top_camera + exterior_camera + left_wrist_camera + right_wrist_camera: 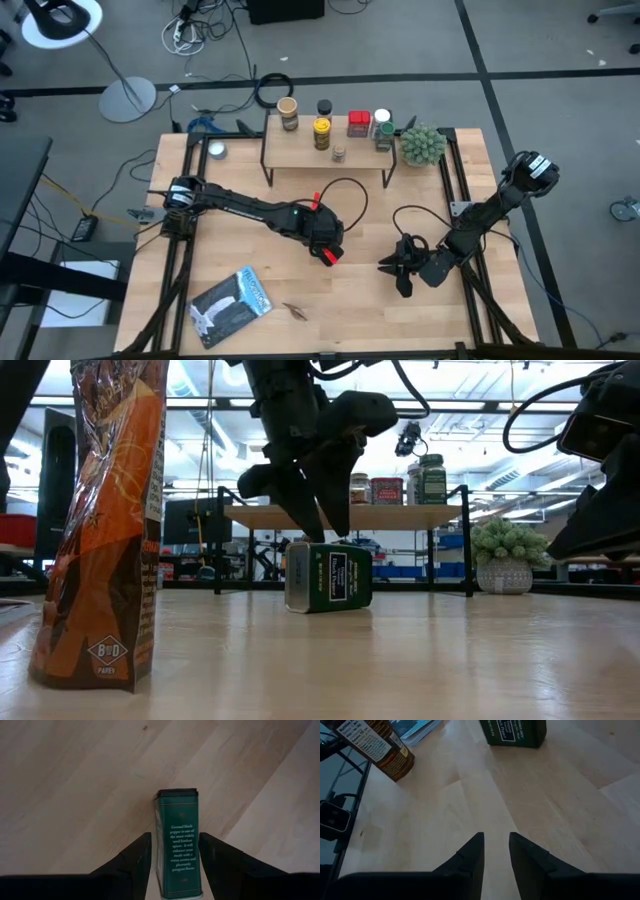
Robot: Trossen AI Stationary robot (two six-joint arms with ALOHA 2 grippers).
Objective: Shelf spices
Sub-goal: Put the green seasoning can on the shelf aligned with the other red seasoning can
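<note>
Your left arm reaches from the table's left edge toward its middle, wrist bent down, and the left gripper [174, 857] is right at a green tin [178, 845] lying on its side on the tabletop [380, 310]. The fingers [134, 857] stand part open; you cannot tell whether they touch the tin. Your right arm folds in from the right edge, its gripper [496, 851] low over bare wood with fingers narrowly parted, holding nothing. The shelf [300, 152] stands at the far edge, carrying the other spices [322, 133].
</note>
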